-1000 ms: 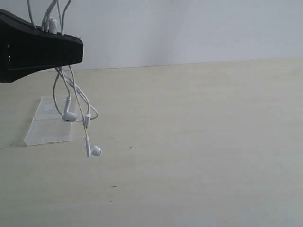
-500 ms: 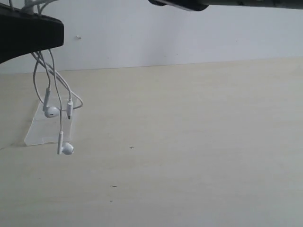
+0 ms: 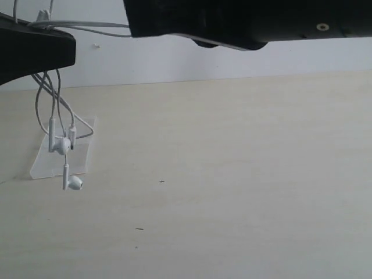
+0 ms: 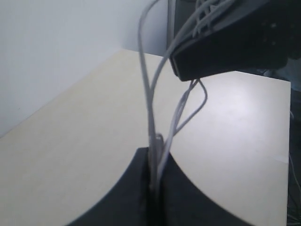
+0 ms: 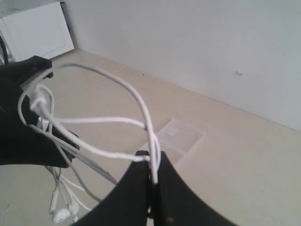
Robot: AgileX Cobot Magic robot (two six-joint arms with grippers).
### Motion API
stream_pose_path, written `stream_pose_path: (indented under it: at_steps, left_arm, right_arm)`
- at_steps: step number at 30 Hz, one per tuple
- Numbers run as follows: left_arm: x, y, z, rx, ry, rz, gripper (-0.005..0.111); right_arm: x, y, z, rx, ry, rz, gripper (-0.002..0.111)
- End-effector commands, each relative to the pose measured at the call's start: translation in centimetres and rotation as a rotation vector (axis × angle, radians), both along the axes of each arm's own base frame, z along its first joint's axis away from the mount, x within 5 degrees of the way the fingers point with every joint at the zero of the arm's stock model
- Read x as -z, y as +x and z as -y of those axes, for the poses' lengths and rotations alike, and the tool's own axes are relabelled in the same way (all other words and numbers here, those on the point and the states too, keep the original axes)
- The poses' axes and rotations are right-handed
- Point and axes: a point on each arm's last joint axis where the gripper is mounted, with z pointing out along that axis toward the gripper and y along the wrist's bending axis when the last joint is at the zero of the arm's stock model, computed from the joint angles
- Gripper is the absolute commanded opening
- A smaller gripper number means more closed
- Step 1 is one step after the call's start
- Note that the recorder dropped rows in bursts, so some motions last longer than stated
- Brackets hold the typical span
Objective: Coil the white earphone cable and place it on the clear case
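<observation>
- table (image 3: pixel 244 174): pale matte top, faint wood grain
- right gripper (image 5: pixel 151 162): smooth black, jaws pressed together, pinching cable (image 3: pixel 87 25)
- left gripper (image 4: pixel 153 157): black, jaws clamped on several cable strands
- case (image 3: pixel 45 165): clear flat plastic rectangle, lying far left on table
- cable: thin, white, glossy; strung in air between grippers, loops hanging at left in front of case
- earbuds (image 3: pixel 74 183): rounded, dangling

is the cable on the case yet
Off it, hanging: left end effector and right end effector pinch the cable, earbuds dangling near the case.
</observation>
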Motion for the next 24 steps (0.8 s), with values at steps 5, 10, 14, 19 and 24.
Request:
stream_pose_path:
  at_steps: [5,10,14,19,24]
  left_arm:
    - [-0.4,0.1,-0.5,-0.068,-0.004,0.030,0.000]
    - [-0.4,0.2,-0.5,-0.073,-0.006,0.030,0.000]
    - [-0.4,0.2,-0.5,-0.073,-0.003,0.030,0.000]
    - [-0.2,0.2,-0.5,-0.071,0.016,0.032,0.000]
    - [0.0,0.2,-0.7,-0.084,0.042,0.024,0.000]
  right_arm:
    - [2.1,0.5,1.8,0.123,-0.250,-0.106,0.000]
    - [2.7,0.8,1.6,0.131,-0.288,-0.125,0.000]
    - [2.0,0.9,1.2,0.111,-0.207,-0.083,0.000]
    - [1.1,1.0,0.8,0.103,-0.118,-0.021,0.000]
    - [0.5,1.3,0.8,0.137,-0.053,0.004,0.000]
